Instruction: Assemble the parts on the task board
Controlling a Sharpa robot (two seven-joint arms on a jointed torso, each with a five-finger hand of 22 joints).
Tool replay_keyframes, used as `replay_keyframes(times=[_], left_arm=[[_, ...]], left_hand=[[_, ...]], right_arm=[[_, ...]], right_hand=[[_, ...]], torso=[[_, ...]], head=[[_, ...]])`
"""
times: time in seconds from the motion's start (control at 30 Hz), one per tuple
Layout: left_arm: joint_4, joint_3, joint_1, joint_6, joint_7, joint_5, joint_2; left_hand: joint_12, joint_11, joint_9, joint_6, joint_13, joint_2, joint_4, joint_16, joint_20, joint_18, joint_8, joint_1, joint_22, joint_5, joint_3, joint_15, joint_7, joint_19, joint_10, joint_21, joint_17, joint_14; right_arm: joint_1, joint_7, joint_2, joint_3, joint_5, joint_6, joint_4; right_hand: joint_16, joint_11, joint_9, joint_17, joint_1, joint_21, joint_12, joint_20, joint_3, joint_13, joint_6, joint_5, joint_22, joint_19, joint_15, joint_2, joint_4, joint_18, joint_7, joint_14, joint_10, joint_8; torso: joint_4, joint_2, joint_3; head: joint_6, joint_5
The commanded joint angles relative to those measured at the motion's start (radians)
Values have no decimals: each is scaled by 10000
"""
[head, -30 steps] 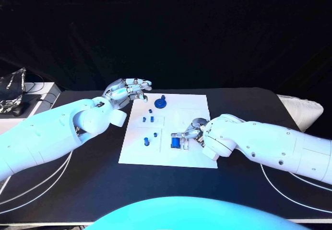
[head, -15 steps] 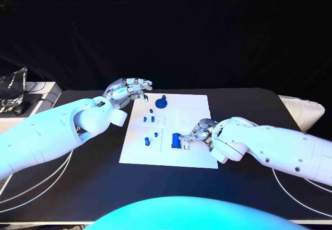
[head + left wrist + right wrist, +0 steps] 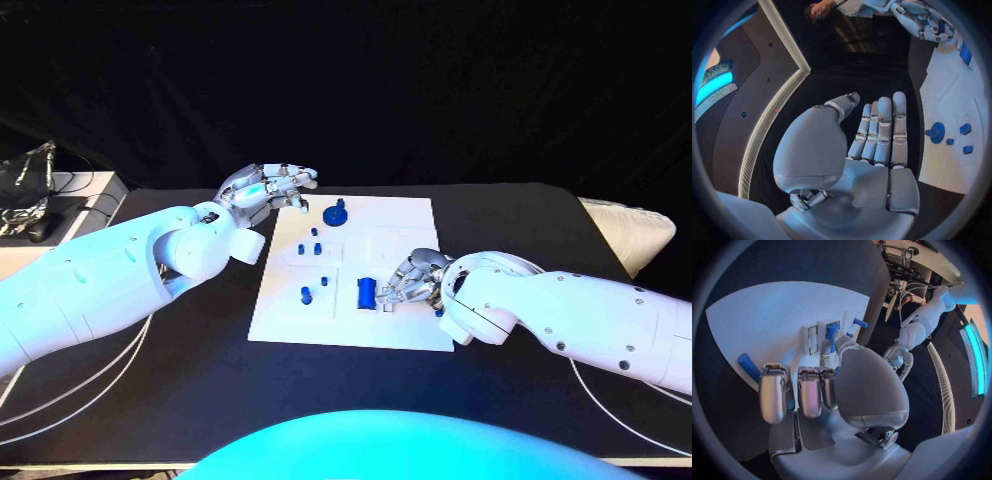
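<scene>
I see the board (image 3: 346,300) mid-table, long side running 12 to 6.

Right hand (image 3: 410,281) is over the board's 3 o'clock edge, fingers curled down beside a blue block (image 3: 366,293) that stands just at 9 o'clock of it. From the head view the fingertips look like they're touching the block, but I can't tell if it's really gripped. In the right wrist view the hand (image 3: 826,390) has its fingers (image 3: 773,392) bent toward the board (image 3: 773,325), with a blue bar (image 3: 748,366) beside them and a blue peg part (image 3: 832,332) past the thumb; contact isn't clear there either.

Left hand (image 3: 268,185) hovers off the board's 11 o'clock corner, above the black table (image 3: 188,370), holding nothing. In the left wrist view the hand (image 3: 861,150) is flat, fingers (image 3: 882,130) straight and side by side, thumb out to one side, palm empty.

Parts on the board:
- blue disc (image 3: 336,214) near the 12 o'clock edge, with a knob on top; also in the left wrist view (image 3: 936,133)
- small peg (image 3: 313,233) just at 7 o'clock of the disc
- two small pieces (image 3: 307,248) side by side, toward centre-left
- longer pin (image 3: 304,294) at the board's 8 o'clock, a small piece (image 3: 325,282) just at 2 o'clock of it

Both arms are well apart, left at 10 o'clock, right at 4.
</scene>
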Motion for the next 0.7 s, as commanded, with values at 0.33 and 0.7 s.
replay_keyframes(times=[0.33, 0.7], left_arm=[[21, 7, 2, 141, 62, 38, 40], [25, 6, 2, 140, 51, 38, 15]], left_hand=[[-46, 4, -10, -67, -11, -88, 50, -65, -16, 52, 18, 48, -15, -14, -12, -25, -22, 45, -49, -45, 16, -59], [-46, 4, -10, -67, -11, -88, 50, -65, -16, 52, 18, 48, -15, -14, -12, -25, -22, 45, -49, -45, 16, -59]], right_arm=[[-234, 49, 217, -1, -663, -702, -92], [-415, -212, 537, 0, -939, -842, -315]], right_hand=[[74, -272, 338, 2210, 41, 142, 22, -201, 233, 2635, 273, 34, 2381, 867, -215, -198, 321, -188, -195, 970, 1044, 703], [117, -347, 501, 2358, 4, 239, 22, -258, 333, 2635, 305, 98, 2404, 886, -276, -236, 494, -205, -279, 1000, 1044, 1037]], torso=[[16, 5, -14], [10, 16, -13]], head=[[0, -28], [0, -9]])
